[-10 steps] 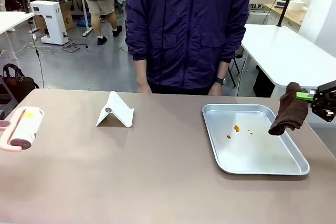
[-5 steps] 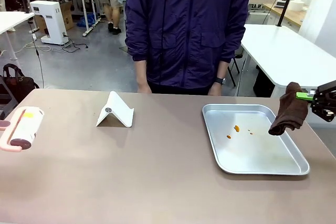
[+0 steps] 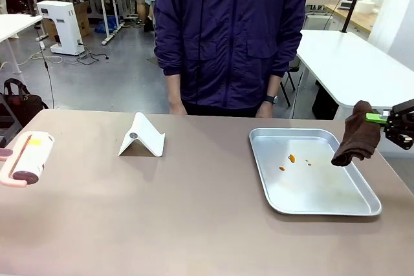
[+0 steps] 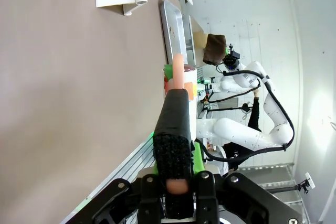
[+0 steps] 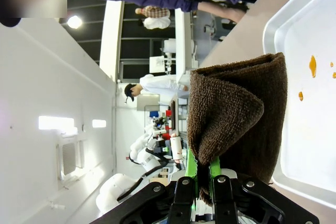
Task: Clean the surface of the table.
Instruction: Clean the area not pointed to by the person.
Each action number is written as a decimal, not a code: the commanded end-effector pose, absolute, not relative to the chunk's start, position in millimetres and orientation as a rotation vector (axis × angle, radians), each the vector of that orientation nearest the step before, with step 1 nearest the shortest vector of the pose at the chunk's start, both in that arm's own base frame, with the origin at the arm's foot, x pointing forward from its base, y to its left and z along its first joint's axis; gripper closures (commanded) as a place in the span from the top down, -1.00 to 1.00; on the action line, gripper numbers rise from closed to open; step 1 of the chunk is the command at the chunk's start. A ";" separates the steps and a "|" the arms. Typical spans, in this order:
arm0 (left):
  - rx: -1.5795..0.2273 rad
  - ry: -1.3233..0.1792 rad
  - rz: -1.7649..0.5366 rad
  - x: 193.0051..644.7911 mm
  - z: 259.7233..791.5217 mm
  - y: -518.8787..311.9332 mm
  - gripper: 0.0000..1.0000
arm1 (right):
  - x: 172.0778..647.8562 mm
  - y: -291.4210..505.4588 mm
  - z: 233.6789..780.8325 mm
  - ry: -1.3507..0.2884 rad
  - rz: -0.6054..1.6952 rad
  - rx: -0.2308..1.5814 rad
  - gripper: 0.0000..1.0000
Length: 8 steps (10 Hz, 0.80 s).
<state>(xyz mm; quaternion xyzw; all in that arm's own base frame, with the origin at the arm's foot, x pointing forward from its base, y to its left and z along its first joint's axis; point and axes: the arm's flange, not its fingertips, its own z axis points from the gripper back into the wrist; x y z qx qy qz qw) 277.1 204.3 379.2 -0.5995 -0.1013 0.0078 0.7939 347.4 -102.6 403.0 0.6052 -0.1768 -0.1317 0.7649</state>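
Where the worktop's right edge runs, the right pincer clamps a brown cloth. The left pincer grips a lint roller — left edge.

bright even overhead light, soft shadows on table; front sharp, wrist views wide-angle warped.

My front camera looks across the table at the person opposite. Both wrist cameras sit low and close (each rolled sideways); all three share the tray, lower right in the front view.
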 end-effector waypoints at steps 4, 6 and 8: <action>-1.289 -0.218 0.017 277.1 379.2 204.3 -0.56 | 385.9 -68.1 412.4 -0.261 -0.123 1.073 -0.80; -1.289 -0.218 0.017 277.1 379.2 204.3 -0.56 | 424.6 -62.7 430.8 -0.130 -0.009 0.862 -0.80; -1.289 -0.218 0.017 277.1 379.2 204.3 -0.56 | 464.0 -54.4 438.5 0.034 0.091 0.616 -0.80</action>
